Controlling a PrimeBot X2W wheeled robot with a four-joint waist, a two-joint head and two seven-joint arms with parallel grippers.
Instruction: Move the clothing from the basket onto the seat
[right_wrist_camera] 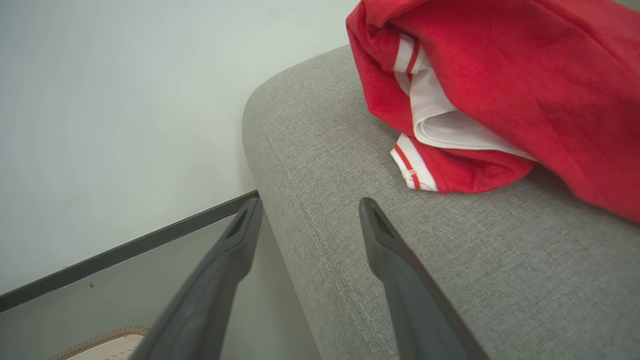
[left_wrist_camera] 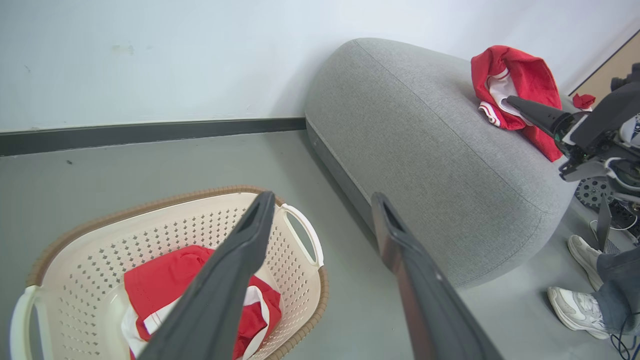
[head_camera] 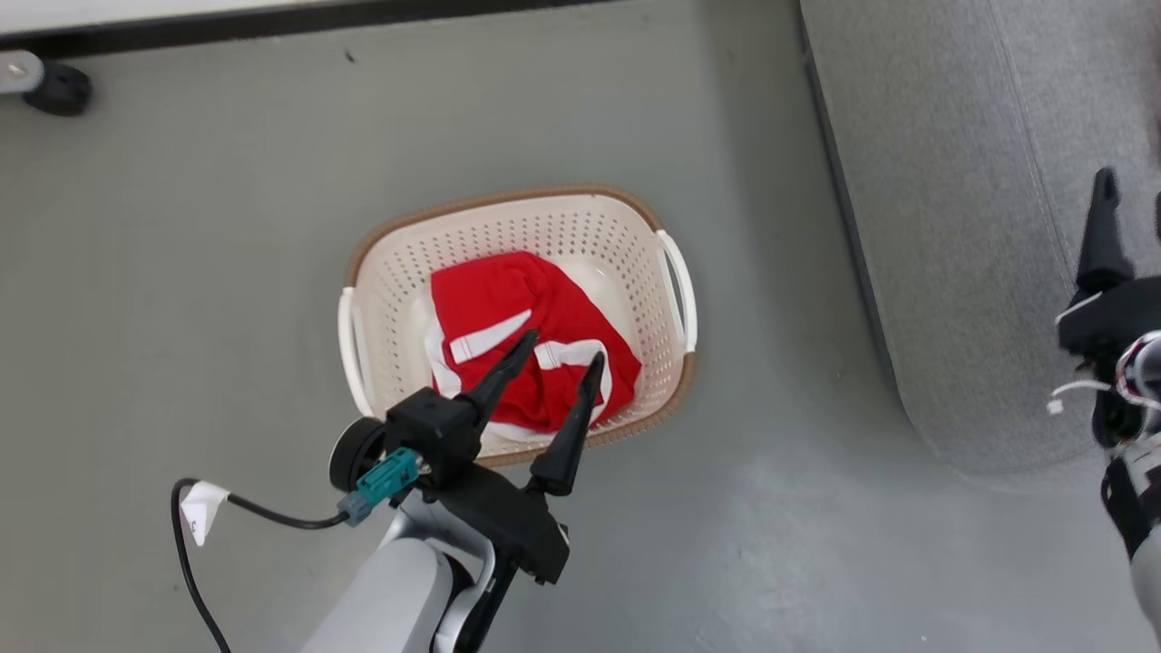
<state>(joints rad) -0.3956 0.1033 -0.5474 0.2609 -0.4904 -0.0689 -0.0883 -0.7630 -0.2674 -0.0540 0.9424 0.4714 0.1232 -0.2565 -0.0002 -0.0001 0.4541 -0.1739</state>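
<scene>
Grey floor (head_camera: 181,272) | basket (head_camera: 390,272): one garment (head_camera: 508,308) | seat (left_wrist_camera: 425,150): other garment (left_wrist_camera: 525,75) | left end effector (head_camera: 564,347), right end effector (right_wrist_camera: 310,202): released

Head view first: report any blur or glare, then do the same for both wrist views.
Head view: the right gripper at the right edge is smeared; the floor carries a soft sheen. Left wrist view: the left gripper's fingers are soft, the basket sharp. Right wrist view: evenly lit, the red garment crisp.
</scene>
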